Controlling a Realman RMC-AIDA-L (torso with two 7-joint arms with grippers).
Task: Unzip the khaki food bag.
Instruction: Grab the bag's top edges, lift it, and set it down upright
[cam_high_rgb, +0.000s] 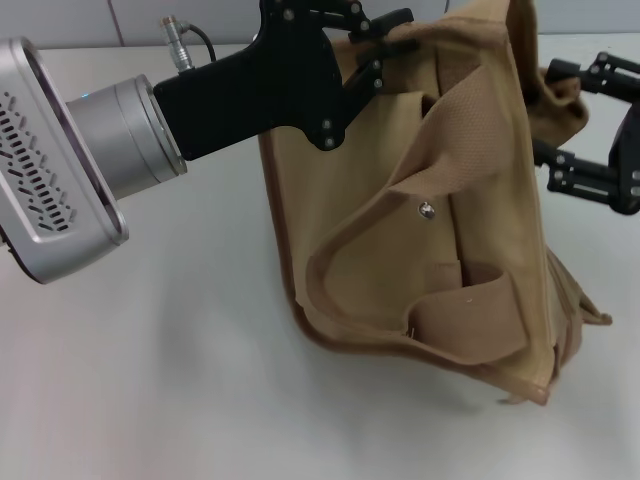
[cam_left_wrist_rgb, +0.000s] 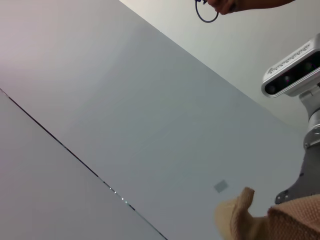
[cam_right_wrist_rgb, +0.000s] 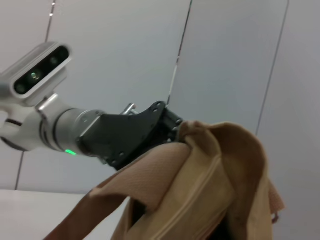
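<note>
The khaki food bag (cam_high_rgb: 400, 260) hangs tilted over the white table (cam_high_rgb: 150, 380), front pockets (cam_high_rgb: 470, 310) and metal snap (cam_high_rgb: 426, 210) facing me, one wide handle (cam_high_rgb: 470, 120) draped over its front. My left gripper (cam_high_rgb: 385, 35) is shut on the bag's top edge at the far left corner and holds it up. In the right wrist view the left gripper (cam_right_wrist_rgb: 172, 127) pinches that corner of the bag (cam_right_wrist_rgb: 200, 180). My right gripper (cam_high_rgb: 548, 112) is at the bag's right end, fingers apart around bunched fabric. The zipper pull is hidden.
The left arm's silver wrist (cam_high_rgb: 60, 160) reaches in from the left above the table. The left wrist view shows wall panels, the right arm's camera (cam_left_wrist_rgb: 292, 72), a bit of the bag (cam_left_wrist_rgb: 280, 220) and a person's hand with a cable (cam_left_wrist_rgb: 220, 7).
</note>
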